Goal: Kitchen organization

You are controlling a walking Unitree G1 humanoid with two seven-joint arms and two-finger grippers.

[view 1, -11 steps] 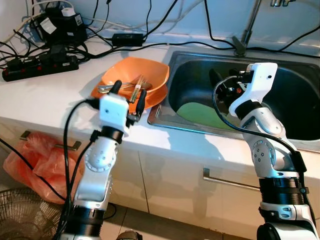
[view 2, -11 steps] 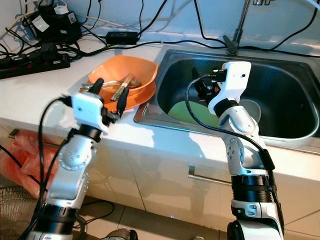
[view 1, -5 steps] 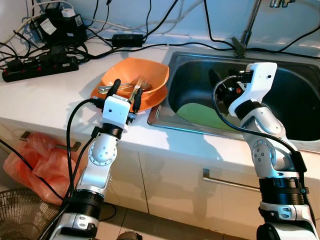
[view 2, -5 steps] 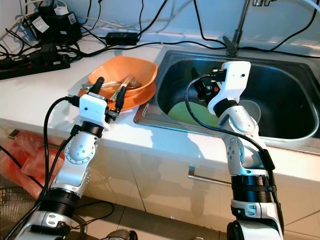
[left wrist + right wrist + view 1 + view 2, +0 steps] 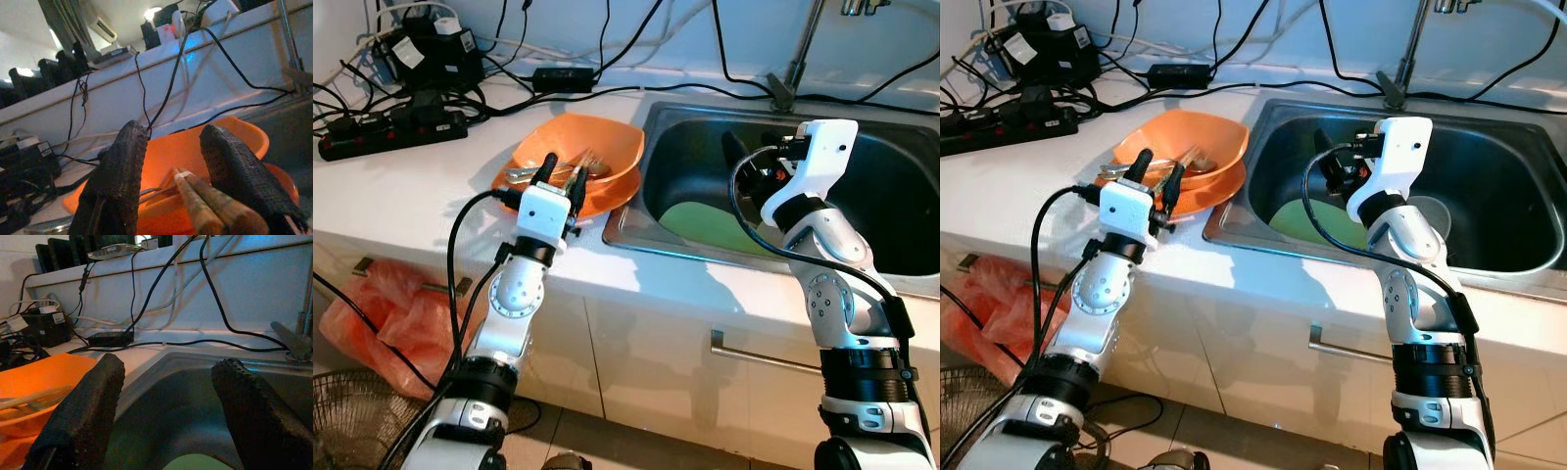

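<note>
An orange bowl (image 5: 602,142) sits on an orange plate (image 5: 619,192) on the white counter, left of the sink (image 5: 862,127). Wooden chopsticks (image 5: 205,200) and metal cutlery (image 5: 523,172) lie in the bowl. My left gripper (image 5: 563,174) is at the bowl's near rim, open. The chopsticks run between its fingers (image 5: 117,186), close against one of them and apart from the other. My right gripper (image 5: 752,159) hangs open over the sink with nothing between its fingers (image 5: 83,416). A green plate (image 5: 705,220) lies on the sink bottom below it.
Power strips and tangled cables (image 5: 396,127) crowd the counter's back left. A faucet (image 5: 793,73) rises behind the sink. A clear container (image 5: 1427,212) sits in the sink behind my right arm. To the left, an orange plastic bag (image 5: 382,308) hangs from a cabinet handle and a wire basket (image 5: 352,421) is on the floor.
My left gripper has shifted and turned slightly at the bowl's rim. The right arm has not moved.
</note>
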